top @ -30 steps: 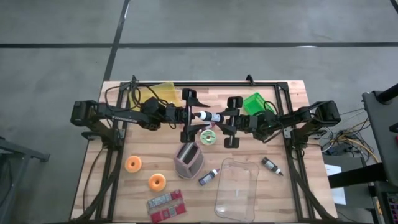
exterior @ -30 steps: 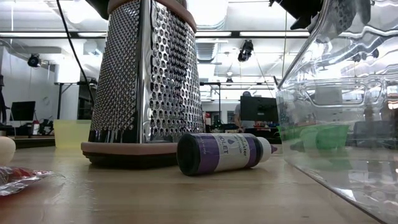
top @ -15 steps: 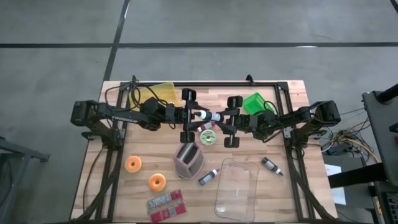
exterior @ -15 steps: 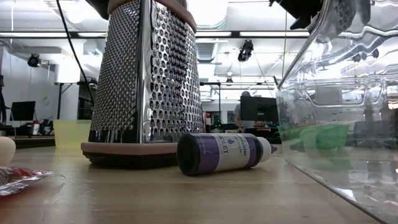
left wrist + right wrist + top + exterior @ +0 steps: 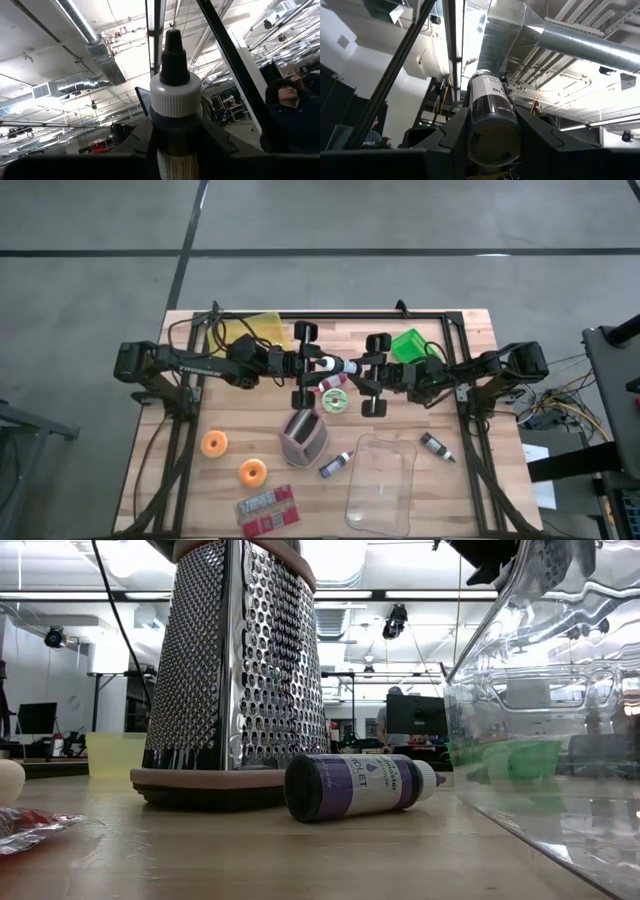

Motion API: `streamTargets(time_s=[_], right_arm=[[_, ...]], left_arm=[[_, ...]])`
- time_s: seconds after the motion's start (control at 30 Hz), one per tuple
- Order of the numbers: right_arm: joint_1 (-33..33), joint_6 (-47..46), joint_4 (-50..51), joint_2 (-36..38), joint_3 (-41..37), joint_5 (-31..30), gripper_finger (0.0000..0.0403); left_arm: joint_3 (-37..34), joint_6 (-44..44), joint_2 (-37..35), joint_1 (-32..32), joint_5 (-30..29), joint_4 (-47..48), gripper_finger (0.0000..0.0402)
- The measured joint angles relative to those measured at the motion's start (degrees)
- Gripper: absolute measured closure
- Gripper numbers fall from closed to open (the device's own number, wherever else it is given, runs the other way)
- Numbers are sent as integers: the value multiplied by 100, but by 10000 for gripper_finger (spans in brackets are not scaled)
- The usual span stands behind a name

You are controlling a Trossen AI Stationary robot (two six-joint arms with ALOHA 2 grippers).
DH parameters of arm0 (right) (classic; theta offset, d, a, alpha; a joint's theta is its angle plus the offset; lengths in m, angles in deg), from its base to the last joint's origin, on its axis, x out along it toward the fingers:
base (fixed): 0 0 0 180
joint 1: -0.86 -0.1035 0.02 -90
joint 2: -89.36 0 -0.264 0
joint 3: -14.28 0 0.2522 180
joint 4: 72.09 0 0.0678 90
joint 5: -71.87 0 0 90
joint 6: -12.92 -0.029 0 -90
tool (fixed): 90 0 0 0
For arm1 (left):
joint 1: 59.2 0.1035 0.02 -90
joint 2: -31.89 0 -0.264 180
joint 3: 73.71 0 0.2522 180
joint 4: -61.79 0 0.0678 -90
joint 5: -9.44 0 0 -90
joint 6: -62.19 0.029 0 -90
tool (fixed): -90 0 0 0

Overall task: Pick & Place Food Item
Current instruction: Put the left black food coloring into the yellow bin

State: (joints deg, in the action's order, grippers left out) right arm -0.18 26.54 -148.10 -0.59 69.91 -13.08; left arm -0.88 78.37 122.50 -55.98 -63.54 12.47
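Observation:
A small dark bottle (image 5: pixel 335 366) with a white cap and a black nozzle hangs tilted over the table's far middle, between my two grippers. My left gripper (image 5: pixel 310 366) comes at it from the table's left and is shut on it. My right gripper (image 5: pixel 362 372) comes from the right and is shut on it too. The left wrist view shows the bottle's cap and nozzle (image 5: pixel 175 75). The right wrist view shows its labelled body (image 5: pixel 490 100). Two orange doughnuts (image 5: pixel 214 443) (image 5: pixel 252 472) and a red snack pack (image 5: pixel 268 510) lie flat at the near left. My left gripper pinches the bottle's dark body just below the white cap (image 5: pixel 174 135) between its two fingers. It comes slanting up from the table's left. The cap and nozzle point back toward the wrist. The bottle is clear of the table. My right gripper pinches the bottle's labelled body near its flat end (image 5: pixel 492 135) between its two fingers. It comes slanting up from the table's right. The flat end faces the wrist. The bottle lies along the fingers, clear of the table.
A metal grater (image 5: pixel 303 435) (image 5: pixel 235 670), a purple bottle (image 5: pixel 335 465) (image 5: pixel 355 785) and a clear tub (image 5: pixel 382 480) (image 5: pixel 560 740) sit near the front. A green-and-white spool (image 5: pixel 335 400) lies below the grippers. A yellow cup (image 5: pixel 265 325), a green cup (image 5: pixel 408 343) and another dark bottle (image 5: pixel 437 447) stand around.

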Motion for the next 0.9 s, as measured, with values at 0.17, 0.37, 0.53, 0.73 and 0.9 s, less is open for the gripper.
streamTargets(time_s=[0.17,0.37,0.53,0.73,0.9], right_arm=[[-2,-4,24,0,-1,5,275],[-2,-5,53,0,-5,0,275],[-11,7,115,0,-14,-82,275],[-4,-42,1145,157,-68,-774,177],[-13,-167,2536,669,-42,-987,104]], left_arm=[[7,69,0,0,15,34,307],[7,65,-2,0,15,48,308],[5,50,-2,0,13,60,311],[0,109,-26,4,-65,231,321],[0,161,-206,25,-67,525,321]])
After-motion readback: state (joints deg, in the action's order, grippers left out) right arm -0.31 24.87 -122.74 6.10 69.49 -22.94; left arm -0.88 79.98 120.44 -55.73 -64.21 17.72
